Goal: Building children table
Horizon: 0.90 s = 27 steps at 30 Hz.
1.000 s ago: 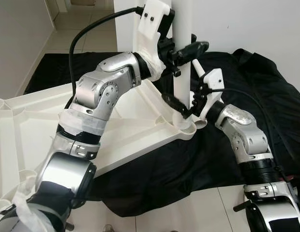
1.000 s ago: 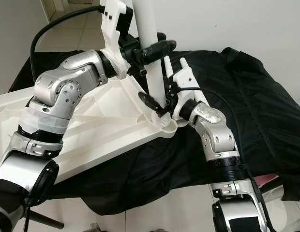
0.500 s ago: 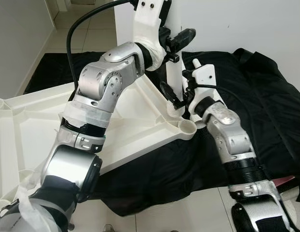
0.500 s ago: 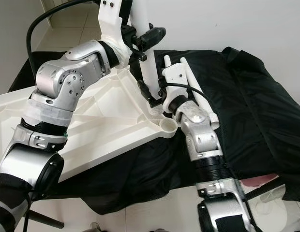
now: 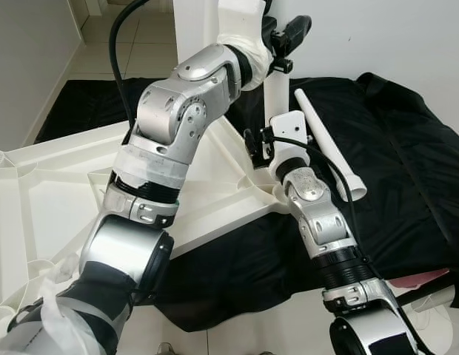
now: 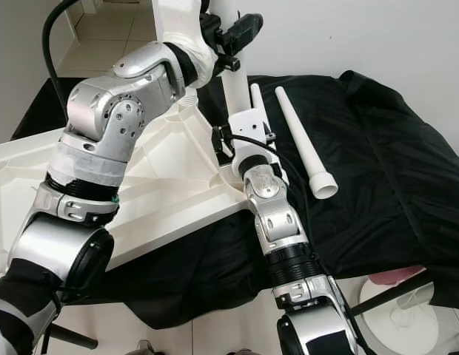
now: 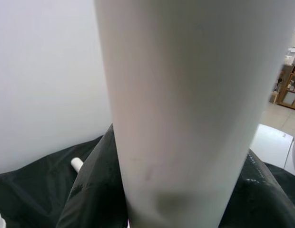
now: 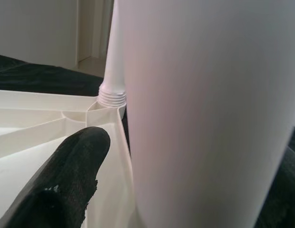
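Observation:
The white table top (image 5: 52, 185) lies upside down on a black cloth. One white table leg (image 5: 276, 92) stands upright at its near right corner. High on that leg, my left gripper (image 5: 287, 35) is shut on it; in the left wrist view the leg (image 7: 185, 118) is very close. Low at the leg's base is my right gripper (image 5: 253, 148), open, with one black finger (image 8: 57, 190) a little apart from the leg (image 8: 209, 118); the other finger is hidden. Another leg (image 8: 114, 71) stands in a far corner socket. Two loose legs (image 5: 327, 144) (image 6: 257, 100) lie on the cloth.
The black cloth (image 5: 407, 148) spreads out to the right under the loose legs. Tiled floor (image 5: 237, 325) runs along the front. A pink object (image 6: 392, 277) and a round white stand base (image 6: 407, 318) sit at the lower right. A white wall rises behind.
My left arm has risen, with the upright leg lifted in its grip. My right gripper has swung left toward the table corner, and a loose leg on the cloth has come into sight.

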{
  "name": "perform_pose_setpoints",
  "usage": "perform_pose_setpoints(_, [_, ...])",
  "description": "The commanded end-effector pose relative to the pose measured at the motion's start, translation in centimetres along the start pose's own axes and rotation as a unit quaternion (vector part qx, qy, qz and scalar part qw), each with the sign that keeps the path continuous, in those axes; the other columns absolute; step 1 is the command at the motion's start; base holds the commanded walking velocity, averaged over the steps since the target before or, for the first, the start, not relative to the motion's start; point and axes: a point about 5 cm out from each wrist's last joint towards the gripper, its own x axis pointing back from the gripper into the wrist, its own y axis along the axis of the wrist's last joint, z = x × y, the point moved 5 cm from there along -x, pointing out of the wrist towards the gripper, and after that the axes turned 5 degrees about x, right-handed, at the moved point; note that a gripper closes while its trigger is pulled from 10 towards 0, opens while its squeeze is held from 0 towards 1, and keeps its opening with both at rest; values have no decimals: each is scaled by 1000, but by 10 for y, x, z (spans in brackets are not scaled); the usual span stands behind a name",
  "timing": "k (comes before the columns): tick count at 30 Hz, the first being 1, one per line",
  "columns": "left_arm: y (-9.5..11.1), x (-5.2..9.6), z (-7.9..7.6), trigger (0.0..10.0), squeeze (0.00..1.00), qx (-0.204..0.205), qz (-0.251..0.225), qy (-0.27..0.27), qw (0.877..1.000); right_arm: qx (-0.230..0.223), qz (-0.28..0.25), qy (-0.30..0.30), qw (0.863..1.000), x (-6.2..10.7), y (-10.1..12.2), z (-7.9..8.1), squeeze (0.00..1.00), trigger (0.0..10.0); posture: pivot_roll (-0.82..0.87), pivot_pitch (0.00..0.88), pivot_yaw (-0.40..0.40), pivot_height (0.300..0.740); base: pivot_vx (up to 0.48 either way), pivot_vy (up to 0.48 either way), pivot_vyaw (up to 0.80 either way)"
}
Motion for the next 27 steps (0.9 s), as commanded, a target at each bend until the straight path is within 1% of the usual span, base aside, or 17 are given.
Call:
perform_pose_setpoints(1, [6,-1,-7,10000,0,-9,-6,-4,1000,7,-11,-9,1000,-3,5,-1,0,10000,-26,65,-32,740,0,0,0])
perform_pose_setpoints(6, [5,-1,-9,10000,0,-11,-4,-5,1000,10,-23,-23,999,-5,11,-5,0,10000,-22,63,-37,740,0,0,0])
perform_pose_setpoints(9, [5,-1,-10,10000,0,-11,-4,-3,1000,9,-22,-23,999,-5,11,-5,0,10000,-21,60,-37,740,0,0,0])
perform_pose_setpoints(10, [5,-1,-10,10000,0,-11,-4,-3,1000,10,-23,-22,999,-5,11,-4,0,7176,-21,59,-37,740,0,0,0])
perform_pose_setpoints(11, [5,-1,-10,10000,0,-11,-3,-3,1000,12,-24,-23,999,-5,11,-4,0,7176,-21,59,-37,740,0,0,0])
perform_pose_setpoints(12, [5,-1,-10,10000,0,-11,-3,-3,1000,13,-24,-23,999,-4,11,-4,0,4980,-21,57,-37,740,0,0,0])
perform_pose_setpoints(13, [5,-1,-10,10000,0,-11,-3,-3,1000,13,-24,-23,999,-4,11,-4,0,4980,-21,57,-37,740,0,0,0])
perform_pose_setpoints(14, [5,-1,-10,10000,0,-12,-3,-3,1000,13,-22,-22,999,-4,10,-3,0,2078,-21,55,-37,740,0,0,0])
perform_pose_setpoints(15, [5,-1,-10,10000,0,-12,-3,-3,1000,13,-22,-22,999,-4,10,-3,0,2078,-21,55,-37,740,0,0,0])
perform_pose_setpoints(16, [5,-1,-11,10000,0,-12,-4,-3,1000,9,-17,-23,1000,-4,8,-3,0,0,-22,54,-35,740,0,0,0])
perform_pose_setpoints(19, [5,-1,-12,10000,0,-14,-4,-6,1000,-10,-6,-20,1000,-2,2,0,0,0,-25,50,-31,740,0,0,0])
perform_pose_setpoints(24, [4,-2,-15,10000,0,-21,-1,-13,1000,-8,-3,-23,1000,-1,0,-1,0,0,-26,50,-27,740,0,0,0])
perform_pose_setpoints(25, [4,-3,-17,10000,0,-30,0,-13,999,-10,-2,-26,1000,-1,0,-2,0,0,-27,54,-27,740,0,0,0])
perform_pose_setpoints(27, [4,-3,-17,10000,0,-37,0,-13,999,-11,-2,-29,1000,0,-1,-3,0,0,-27,54,-27,740,0,0,0])
